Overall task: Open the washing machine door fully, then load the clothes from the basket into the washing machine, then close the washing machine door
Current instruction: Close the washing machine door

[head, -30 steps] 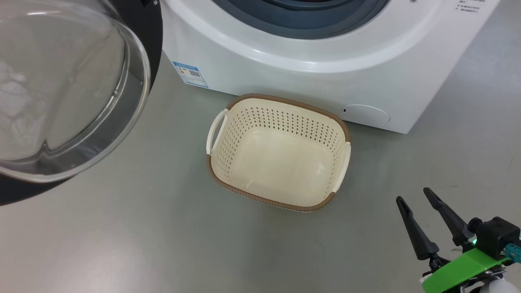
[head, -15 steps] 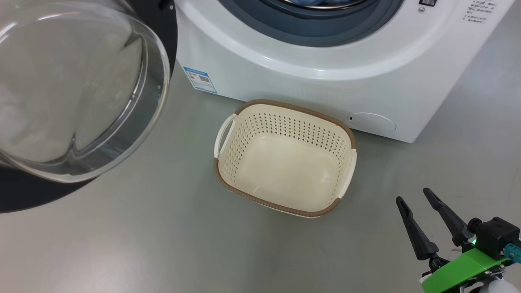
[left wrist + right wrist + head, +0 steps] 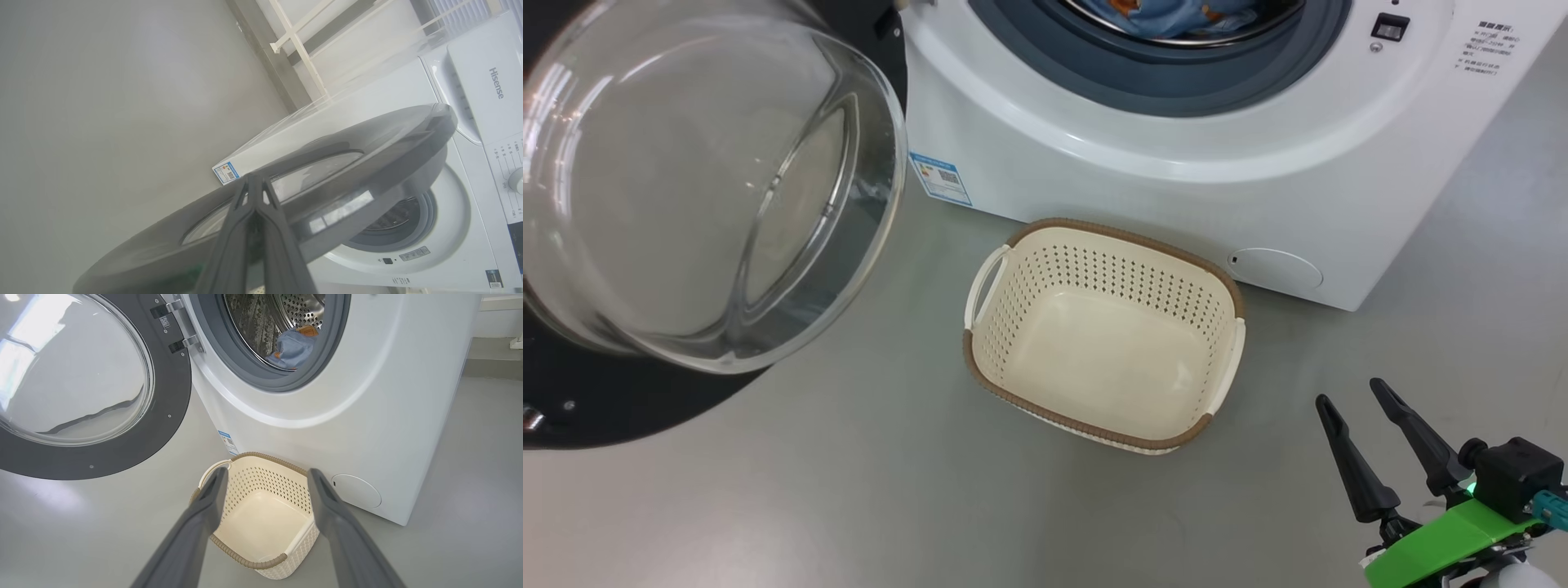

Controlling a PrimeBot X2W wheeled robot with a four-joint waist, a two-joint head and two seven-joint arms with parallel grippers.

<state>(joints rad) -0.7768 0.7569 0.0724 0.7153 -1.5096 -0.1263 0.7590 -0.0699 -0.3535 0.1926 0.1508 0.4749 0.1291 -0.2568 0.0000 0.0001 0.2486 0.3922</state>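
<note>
Short of the basket (image 3: 1103,359) and to its right, the right gripper (image 3: 1349,390) hangs over the grey floor (image 3: 849,490) with its jaws spread wide and nothing between them. The basket itself sits empty, its far rim just beside the foot of the washing machine (image 3: 1143,196). Left of the basket and higher, the washing machine door (image 3: 81,375) stands swung out with its glass bowl (image 3: 703,188) toward the robot; on the door's other side the left gripper (image 3: 254,181) has its jaws pressed together, tips at the dark outer face, though whether they touch it I cannot tell. Beyond the basket and above it, the clothes (image 3: 292,351) lie inside the drum (image 3: 296,306), so loading looks done and closing the door looks like what remains. That door is probably stiff and fairly heavy with all its glass, turning only about its hinge (image 3: 186,343); the gloss could let a fingertip slide, and the bowl is the fragile part. A push on the black ring (image 3: 173,396) at the edge farthest from the hinge seems the best place to take it, for leverage. The right wrist view gives the hinge, the perforated steel and the garments low in the drum, where the head view catches just a sliver of them; the left wrist view adds the door's outer face edge-on and the control panel (image 3: 504,155) with its dial.
</note>
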